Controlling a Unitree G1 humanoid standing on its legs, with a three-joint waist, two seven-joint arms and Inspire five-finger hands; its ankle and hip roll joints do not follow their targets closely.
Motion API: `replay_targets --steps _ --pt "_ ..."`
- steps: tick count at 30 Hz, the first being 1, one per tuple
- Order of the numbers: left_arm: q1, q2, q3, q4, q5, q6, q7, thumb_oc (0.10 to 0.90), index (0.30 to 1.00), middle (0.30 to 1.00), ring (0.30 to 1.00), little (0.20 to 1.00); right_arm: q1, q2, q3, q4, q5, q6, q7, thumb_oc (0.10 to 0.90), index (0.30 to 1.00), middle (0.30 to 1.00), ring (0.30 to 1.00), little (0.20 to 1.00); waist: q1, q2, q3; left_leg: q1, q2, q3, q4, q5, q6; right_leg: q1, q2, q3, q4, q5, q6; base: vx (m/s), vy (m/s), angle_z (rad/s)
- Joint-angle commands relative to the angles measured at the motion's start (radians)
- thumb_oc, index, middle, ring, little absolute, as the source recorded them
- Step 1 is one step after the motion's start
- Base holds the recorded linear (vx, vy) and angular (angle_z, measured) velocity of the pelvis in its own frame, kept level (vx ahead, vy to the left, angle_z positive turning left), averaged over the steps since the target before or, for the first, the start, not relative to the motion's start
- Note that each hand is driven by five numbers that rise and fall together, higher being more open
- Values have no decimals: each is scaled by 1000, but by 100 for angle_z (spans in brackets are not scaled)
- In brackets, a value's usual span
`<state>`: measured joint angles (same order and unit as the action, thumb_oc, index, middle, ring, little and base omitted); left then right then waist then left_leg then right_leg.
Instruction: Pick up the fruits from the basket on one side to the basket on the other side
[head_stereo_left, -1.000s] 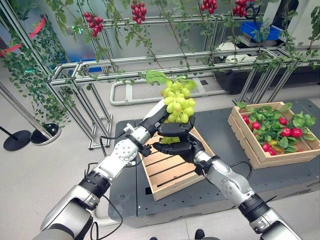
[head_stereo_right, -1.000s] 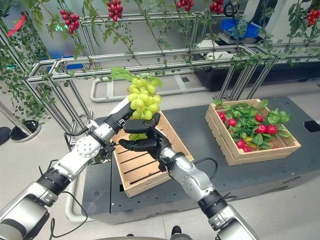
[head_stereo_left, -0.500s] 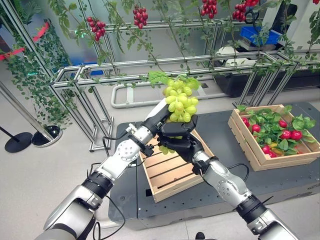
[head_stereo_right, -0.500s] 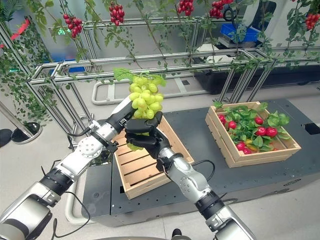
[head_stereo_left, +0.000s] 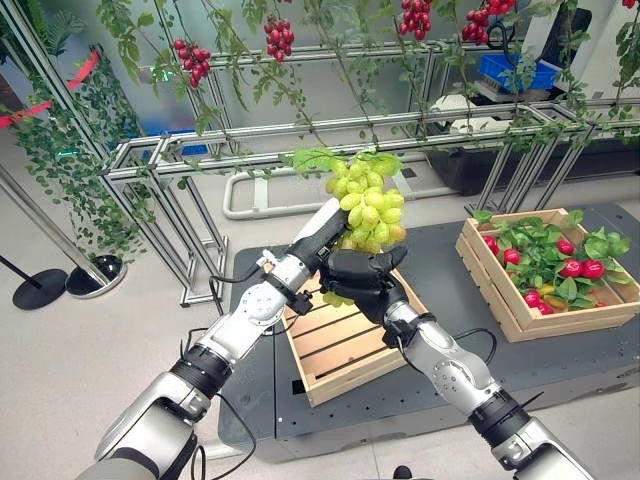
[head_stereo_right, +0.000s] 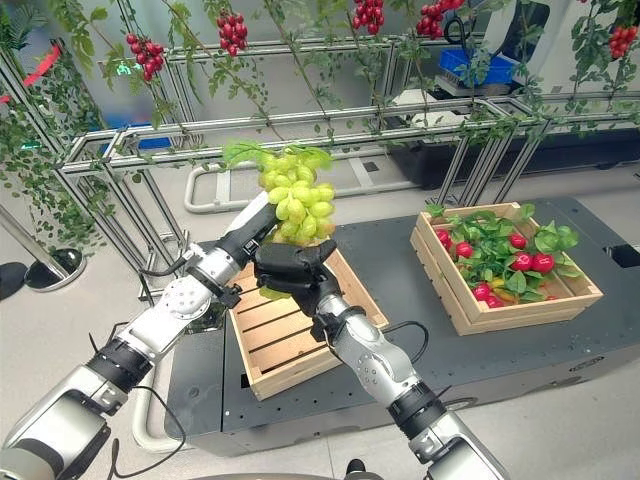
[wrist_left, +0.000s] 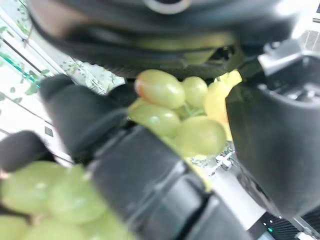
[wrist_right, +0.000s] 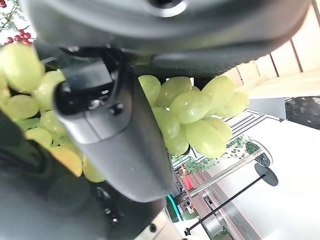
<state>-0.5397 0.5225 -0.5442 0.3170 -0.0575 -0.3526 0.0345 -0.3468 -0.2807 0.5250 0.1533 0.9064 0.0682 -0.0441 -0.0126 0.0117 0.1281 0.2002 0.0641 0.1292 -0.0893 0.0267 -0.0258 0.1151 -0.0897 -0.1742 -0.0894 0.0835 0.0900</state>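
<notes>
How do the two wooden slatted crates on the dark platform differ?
The near wooden crate under the hands sits skewed and looks almost empty; the far wooden crate sits squarer and is packed with red fruit and green leaves. Both are pale slatted wood.

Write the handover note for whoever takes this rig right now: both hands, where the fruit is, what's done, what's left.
Left hand: opening on the green grape bunch, held up above the near slatted crate.
Right hand: curled round the bunch from below.
Near crate: bare slats show. Far crate on the robot's right holds red fruits among leaves.
Done: grapes lifted out.
Left: lower them into the near crate and release.
</notes>
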Motion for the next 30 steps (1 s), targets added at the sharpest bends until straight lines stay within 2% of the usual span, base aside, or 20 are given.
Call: replay_targets --steps 1,12,16,20,21,25,30 --pt "-64 -4 43 90 13 -70 65 800 900 900 900 900 -96 80 -135 -53 -7 -237 -10 400 300 300 300 300 7 -3 -83 -10 -15 -15 2 -86 29 78 -38 -19 2 -101 -24 0 0 0" --pt "-39 61 54 80 125 -75 89 800 900 900 900 900 -46 49 -166 -56 15 -245 6 400 300 300 300 300 -2 -3 -82 -12 -12 -3 2 -85 29 69 -36 -8 2 -97 -21 0 -1 -1" --pt "-45 84 62 81 127 -76 93 800 900 900 900 900 -41 41 -168 -53 19 -242 13 400 300 300 300 300 -5 -1 -80 -14 -11 1 2 -84 28 66 -35 -6 2 -95 -20 0 0 0" --pt "-41 97 69 85 198 -81 128 800 900 900 900 900 -35 36 -169 -49 22 -241 13 400 300 300 300 300 -8 1 -79 -13 -9 5 2 -84 28 64 -34 -2 2 -96 -21 0 0 0" --pt "-41 110 68 86 252 -83 147 800 900 900 900 900 -31 34 -174 -50 23 -237 16 400 300 300 300 300 -10 1 -79 -12 -8 6 2 -85 28 64 -33 -1 2 -95 -20 0 0 0" --pt "-47 153 82 89 226 -76 171 800 900 900 900 900 -26 18 -180 -52 27 -230 22 400 300 300 300 300 -15 5 -80 -12 -7 12 2 -84 26 61 -32 4 2 -94 -19 0 0 0" --pt "-15 161 138 88 230 -64 217 800 900 900 900 900 -5 8 -201 -59 15 -230 32 400 300 300 300 300 -17 5 -81 -11 -4 19 2 -84 25 58 -31 7 2 -93 -19 2 2 -4"
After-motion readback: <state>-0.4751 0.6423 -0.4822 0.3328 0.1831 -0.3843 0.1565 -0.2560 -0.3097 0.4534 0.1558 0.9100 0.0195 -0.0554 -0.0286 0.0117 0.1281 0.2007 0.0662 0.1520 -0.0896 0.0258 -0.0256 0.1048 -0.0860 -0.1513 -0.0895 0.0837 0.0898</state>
